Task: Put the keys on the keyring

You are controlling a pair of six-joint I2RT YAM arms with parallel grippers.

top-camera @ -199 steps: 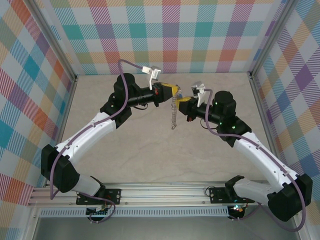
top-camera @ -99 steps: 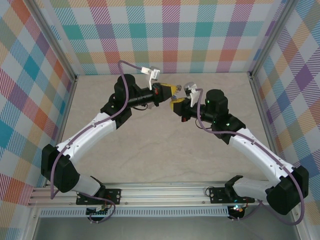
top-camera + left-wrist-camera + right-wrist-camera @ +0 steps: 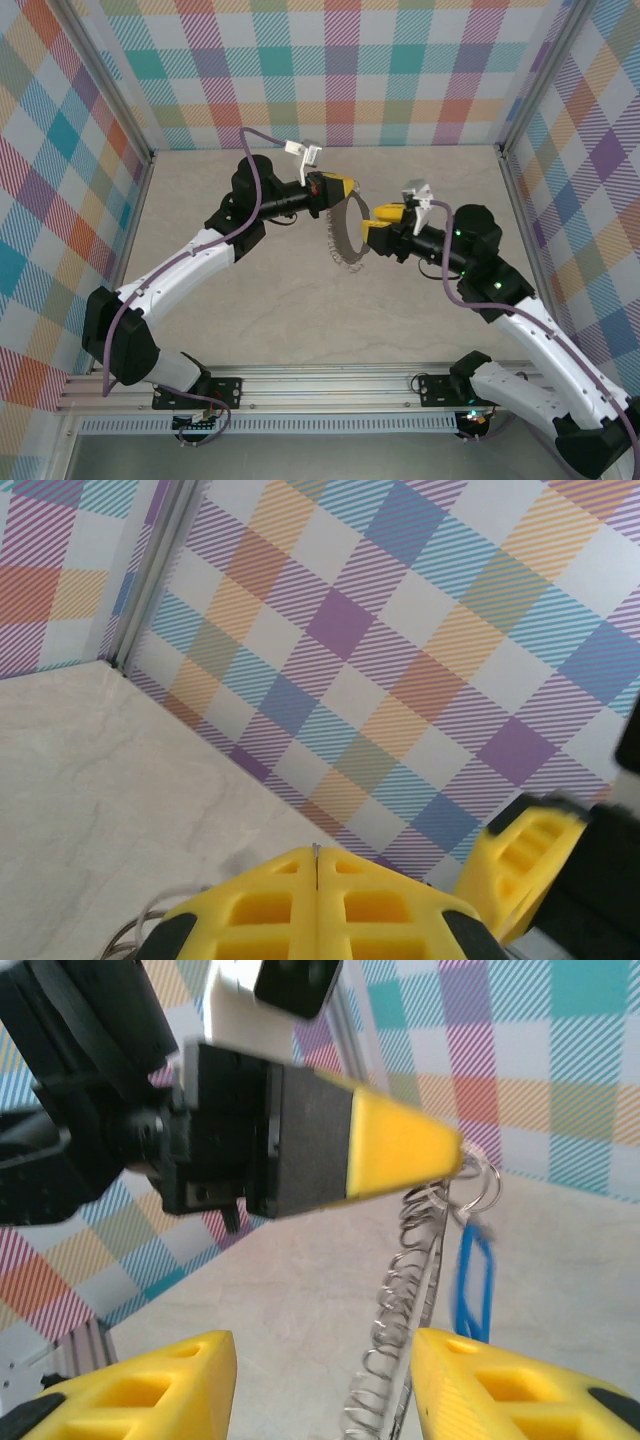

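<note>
My left gripper [image 3: 344, 187] is shut on the top edge of the keyring [image 3: 331, 238], a thin grey hoop fringed with wire loops that hangs above the table. In the left wrist view its yellow fingers [image 3: 260, 910] are pressed together with a sliver of metal between them. In the right wrist view the keyring [image 3: 410, 1290] dangles from that fingertip, seen nearly edge-on. The keys' blue tag [image 3: 472, 1280] hangs from a small ring beside its top; the silver key itself is too blurred to make out. My right gripper [image 3: 369, 223] [image 3: 320, 1380] is open, just right of the hoop, holding nothing.
The beige table [image 3: 260, 320] is boxed in by plaid walls [image 3: 330, 70] with aluminium posts [image 3: 515, 180] at the corners. A metal rail [image 3: 320, 385] carrying both arm bases runs along the near edge.
My right gripper has opened and drawn back to the right, away from the left fingertip. The keyring, earlier edge-on, now shows as a hoop, with the blue tag hanging free.
</note>
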